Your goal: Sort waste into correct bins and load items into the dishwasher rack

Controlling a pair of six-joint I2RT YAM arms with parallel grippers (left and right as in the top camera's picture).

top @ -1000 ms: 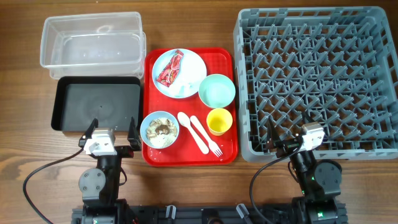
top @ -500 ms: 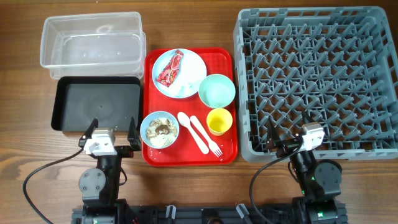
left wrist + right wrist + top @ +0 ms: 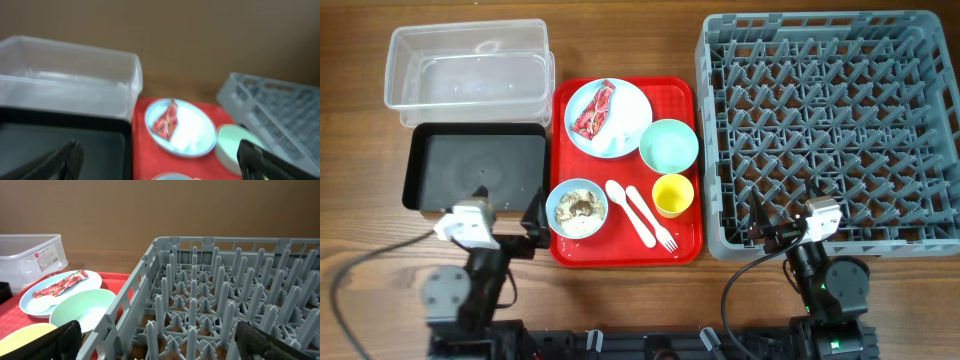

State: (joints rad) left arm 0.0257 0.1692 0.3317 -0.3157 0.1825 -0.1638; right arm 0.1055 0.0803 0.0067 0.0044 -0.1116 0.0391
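The red wrapper lies on the pale blue plate at the back of the red serving tray. Crumbly food leftovers fill the pale blue bowl. Beside it lie the white spoon and fork, with the yellow cup and mint bowl to the right. My left gripper stands open and holds nothing, over the black tray's front right corner. My right gripper is open at the front edge of the grey rack, with nothing in it.
The clear tub stands behind the black tray at the far left. The left wrist view is blurred; it shows the wrapper, plate and mint bowl ahead. The rack's upright pegs fill the right wrist view.
My left wrist has risen and tilted, and its view is blurred by motion. The right arm and all objects have stayed put.
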